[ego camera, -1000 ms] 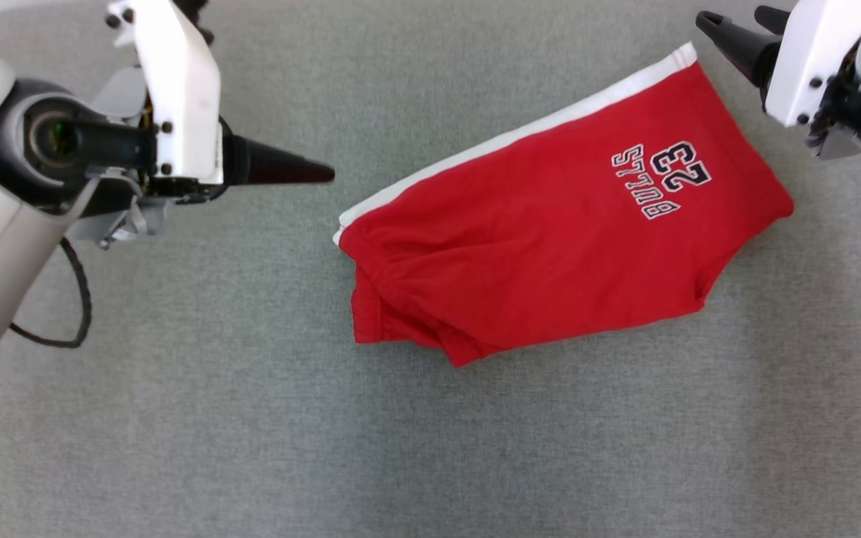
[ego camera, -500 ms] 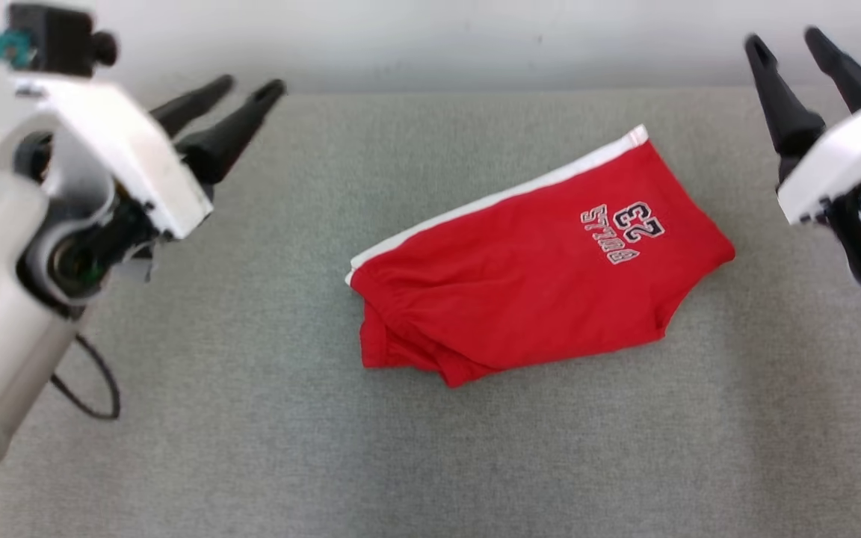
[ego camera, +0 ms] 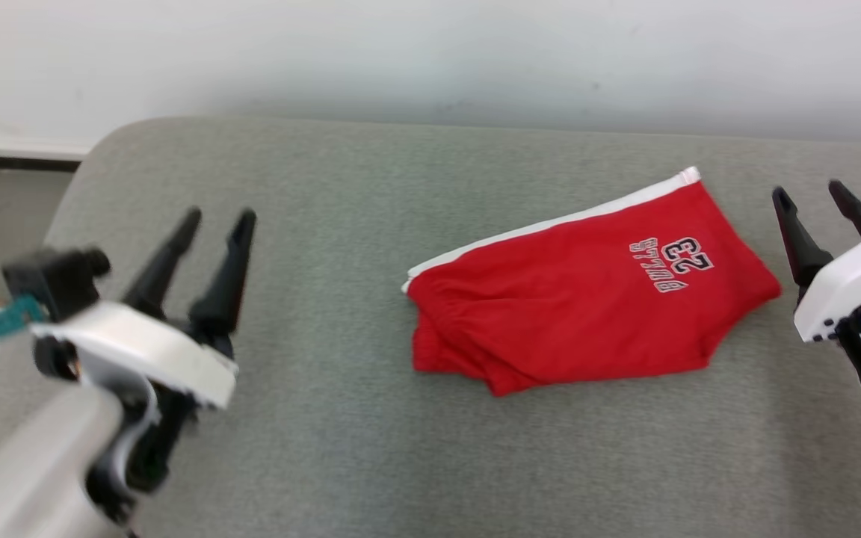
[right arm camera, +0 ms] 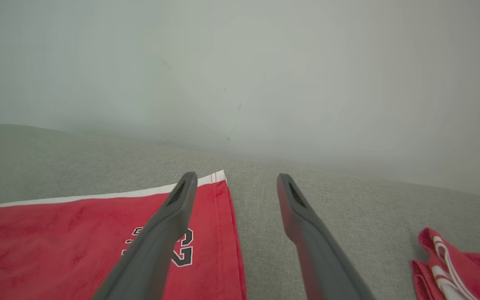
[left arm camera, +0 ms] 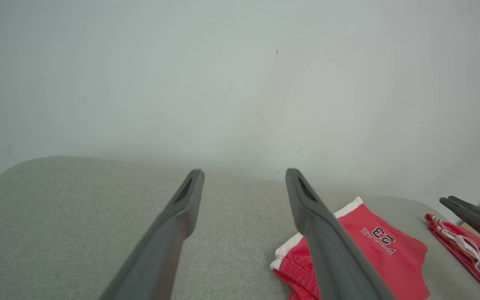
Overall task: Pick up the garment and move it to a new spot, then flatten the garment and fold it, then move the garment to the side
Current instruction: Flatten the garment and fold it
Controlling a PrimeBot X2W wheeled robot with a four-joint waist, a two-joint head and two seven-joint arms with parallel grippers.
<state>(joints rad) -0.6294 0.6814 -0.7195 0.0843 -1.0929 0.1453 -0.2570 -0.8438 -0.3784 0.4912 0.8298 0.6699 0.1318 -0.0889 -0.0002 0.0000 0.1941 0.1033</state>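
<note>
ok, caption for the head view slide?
Folded red shorts lie on the grey surface, left pincer and right pincer open on either side, both empty.

Two folded garments, four fingers (ego camera: 226, 276), one table (ego camera: 326, 448).

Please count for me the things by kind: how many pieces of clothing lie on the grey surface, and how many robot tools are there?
Clothing: 2, the folded red shorts and a folded red cloth with white trim
Robot tools: 2, the left tool and the right tool, both open and empty
Total: 4
</note>
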